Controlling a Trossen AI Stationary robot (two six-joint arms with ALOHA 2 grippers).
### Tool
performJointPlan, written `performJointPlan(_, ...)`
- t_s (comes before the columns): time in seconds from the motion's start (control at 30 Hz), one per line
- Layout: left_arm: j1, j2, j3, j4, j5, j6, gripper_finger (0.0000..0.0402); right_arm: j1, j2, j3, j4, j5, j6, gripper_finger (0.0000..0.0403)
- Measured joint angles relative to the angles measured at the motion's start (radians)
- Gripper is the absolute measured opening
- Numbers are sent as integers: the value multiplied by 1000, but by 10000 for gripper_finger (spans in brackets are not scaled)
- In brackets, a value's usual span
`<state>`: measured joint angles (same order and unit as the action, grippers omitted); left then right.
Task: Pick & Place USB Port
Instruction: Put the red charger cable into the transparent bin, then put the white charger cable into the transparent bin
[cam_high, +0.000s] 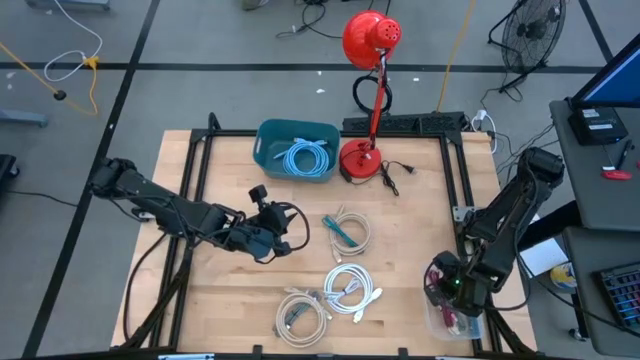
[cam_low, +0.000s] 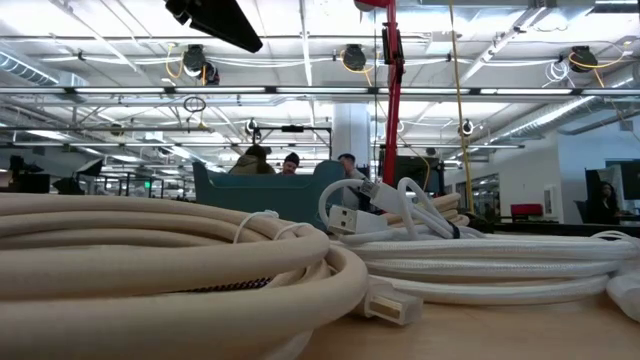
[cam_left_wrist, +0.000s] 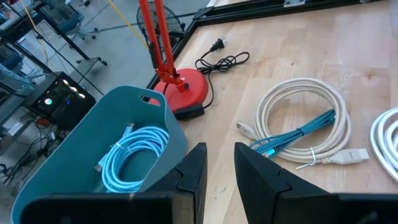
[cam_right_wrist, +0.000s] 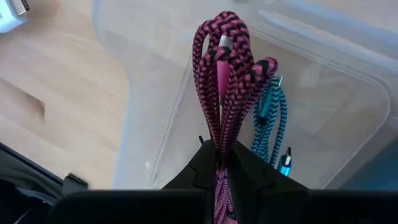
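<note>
The right gripper (cam_right_wrist: 222, 163) is clamped on a pink-and-black braided cable (cam_right_wrist: 222, 74), folded into loops that stand up from the fingers, long axis running straight out from the jaws. It hangs over a clear bin (cam_right_wrist: 323, 112) at the table's near right corner, where a teal cable (cam_right_wrist: 268, 118) already lies.

The left gripper (cam_left_wrist: 219, 163) hovers mid-table, fingers slightly parted and holding nothing, pointing right across the table, past the teal basket (cam_left_wrist: 81, 134) with its light-blue coil (cam_left_wrist: 134, 152). Just beside it lies a white coil (cam_left_wrist: 305, 118) with a teal braided cable (cam_left_wrist: 298, 134) across it.

The table (cam_high: 420, 240) is pale wood in a black frame, with a red lamp (cam_high: 365, 90) at its far edge and more white coils (cam_high: 350, 285) near the front. Beyond is an open workshop with people standing far off.
</note>
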<state>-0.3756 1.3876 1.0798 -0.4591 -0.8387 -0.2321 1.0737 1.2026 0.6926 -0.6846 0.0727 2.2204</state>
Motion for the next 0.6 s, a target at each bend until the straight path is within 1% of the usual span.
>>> performJointPlan(0.1,0,0,0,0,0,0,86,0,0,0,4,0,-9,17)
performJointPlan(0.17,0,0,0,0,0,0,86,0,0,0,8,1,-16,28)
performJointPlan(0.4,0,0,0,0,0,-3,86,0,-2,0,27,2,-36,100)
performJointPlan(0.5,0,0,0,0,0,-4,86,0,-28,1,30,5,-40,126)
performJointPlan(0.53,0,0,0,0,0,-4,86,-1,-42,3,30,13,-46,132)
performJointPlan(0.6,0,0,0,0,0,-4,85,0,-80,10,29,62,-59,141)
